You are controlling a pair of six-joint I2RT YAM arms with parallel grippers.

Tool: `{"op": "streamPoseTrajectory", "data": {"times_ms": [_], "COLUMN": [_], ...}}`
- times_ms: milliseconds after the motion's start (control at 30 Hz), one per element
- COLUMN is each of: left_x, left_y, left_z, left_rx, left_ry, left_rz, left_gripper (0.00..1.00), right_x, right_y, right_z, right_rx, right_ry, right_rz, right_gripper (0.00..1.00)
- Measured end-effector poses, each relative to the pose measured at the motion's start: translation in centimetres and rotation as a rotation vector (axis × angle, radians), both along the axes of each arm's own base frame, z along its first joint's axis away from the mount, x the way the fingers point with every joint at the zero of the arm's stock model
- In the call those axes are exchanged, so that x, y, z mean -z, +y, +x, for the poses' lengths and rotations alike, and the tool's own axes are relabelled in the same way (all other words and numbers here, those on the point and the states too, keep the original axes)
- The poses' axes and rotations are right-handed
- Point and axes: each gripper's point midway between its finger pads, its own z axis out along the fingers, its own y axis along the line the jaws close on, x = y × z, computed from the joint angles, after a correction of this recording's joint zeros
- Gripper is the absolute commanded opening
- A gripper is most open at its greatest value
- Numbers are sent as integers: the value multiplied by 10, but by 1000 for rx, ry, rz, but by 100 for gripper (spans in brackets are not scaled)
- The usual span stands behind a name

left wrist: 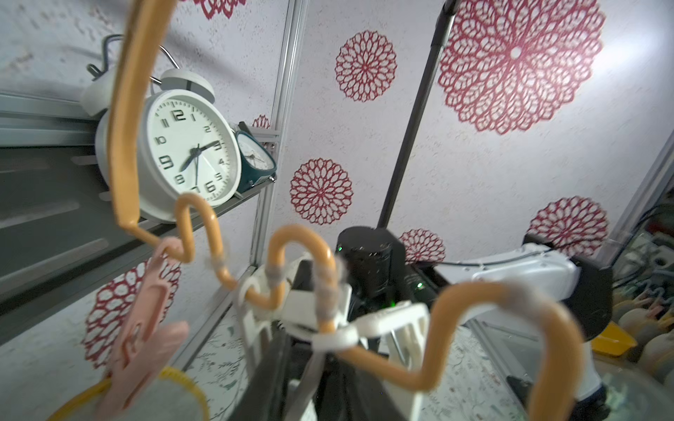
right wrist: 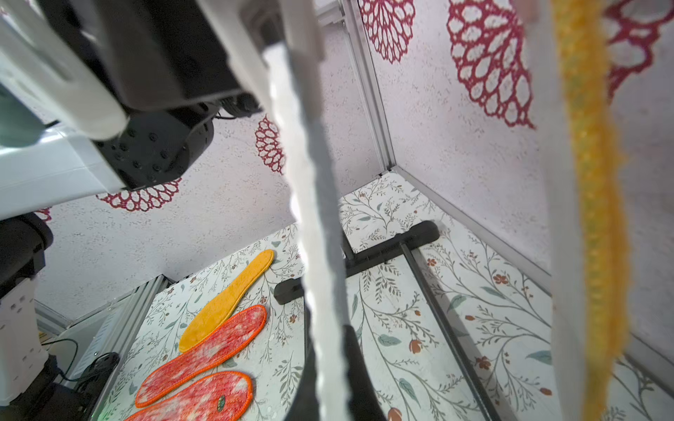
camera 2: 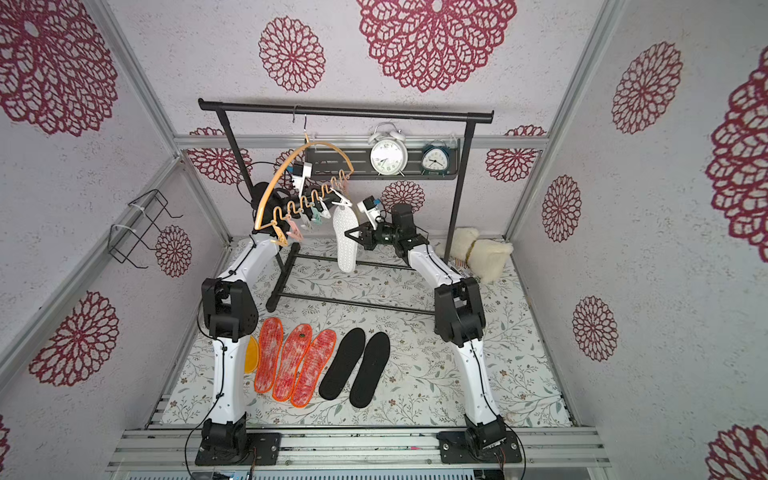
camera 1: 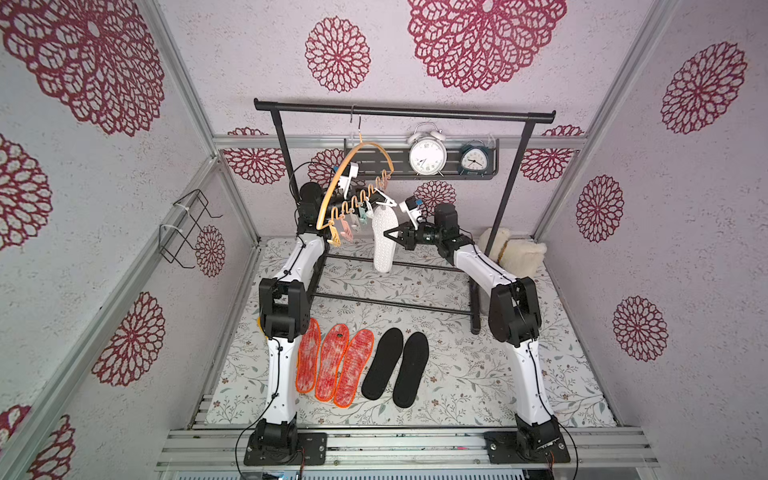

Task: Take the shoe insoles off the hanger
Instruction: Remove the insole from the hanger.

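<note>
**Caller:** Describing it for me, which step are you doing?

**Operator:** I am freeing a hanging insole point(camera 1: 382, 243). Its white dotted face is showing, and it is dangling from a white clothespin point(left wrist: 386, 320) on the orange hanger point(left wrist: 122, 109). The hanger is hooked over the black rack point(camera 1: 415, 113). My right gripper point(camera 1: 387, 232) is pinching the insole's edge, jaws closed on it. My left gripper point(camera 1: 371, 200) is hovering at the clip, and it is standing partly open.

**Caller:** And what is coming next?

**Operator:** I am judging that the clip needs squeezing open while I am drawing the insole downward. The red-speckled insoles point(camera 1: 332, 363), black insoles point(camera 1: 395, 368) and a yellow-orange insole point(right wrist: 226, 302) are lying on the floral mat point(camera 1: 457, 374). A yellow-edged insole point(right wrist: 594, 218) is also hanging.

**Caller:** Is any writing showing?

**Operator:** I am reading only hour numerals on the white alarm clock point(left wrist: 182, 153). No brand is showing.
</note>
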Motion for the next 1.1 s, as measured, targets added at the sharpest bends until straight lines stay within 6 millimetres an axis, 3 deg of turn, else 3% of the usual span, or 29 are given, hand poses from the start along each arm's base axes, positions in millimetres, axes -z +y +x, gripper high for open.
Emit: {"op": "streamPoseTrajectory", "data": {"times_ms": [100, 500, 867, 1100], "left_x": [-3, -4, -4, -4], "left_y": [-5, -12, -11, -10], "left_z": [-4, -9, -8, -6], "left_rx": [11, 30, 24, 13], "left_ry": [-12, -39, -41, -41], "left_rz": [-5, -5, -2, -7], "left_gripper": [36, 0, 0, 0], "right_x": [2, -1, 5, 46], "right_y": [3, 6, 4, -7], "right_z": [-4, -9, -6, 8], "right_rx": [-16, -43, -21, 107], "right_ry": [10, 34, 41, 122], "right_rz": [-1, 15, -13, -120], "right_gripper": [0, 0, 0, 1]}}
